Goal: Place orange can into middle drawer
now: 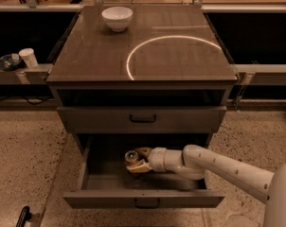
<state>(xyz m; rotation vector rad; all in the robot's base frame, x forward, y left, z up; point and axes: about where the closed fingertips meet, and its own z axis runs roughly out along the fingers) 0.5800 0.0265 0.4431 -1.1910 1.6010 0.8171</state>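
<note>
Two drawer fronts show on the grey-brown cabinet (86, 56): the upper drawer (100, 119) is shut, and the middle drawer (110, 200) below it stands pulled out toward us. We see a white bowl (117, 18) near the back left of the cabinet top and a bright ring of light (128, 63) reflected on its right half. Speckled floor (24, 160) lies on both sides, and a white cup (28, 57) stands on a low ledge at the left (beside something dark we cannot make out). The white arm (228, 169) comes in from the lower right and reaches leftward, roughly level, into the open drawer. Its gripper (133, 161) sits over the middle of the drawer, fingers (142, 151) closed about the orange can (130, 157), whose silver end faces up toward us. We cannot tell whether the can touches the drawer floor.
</note>
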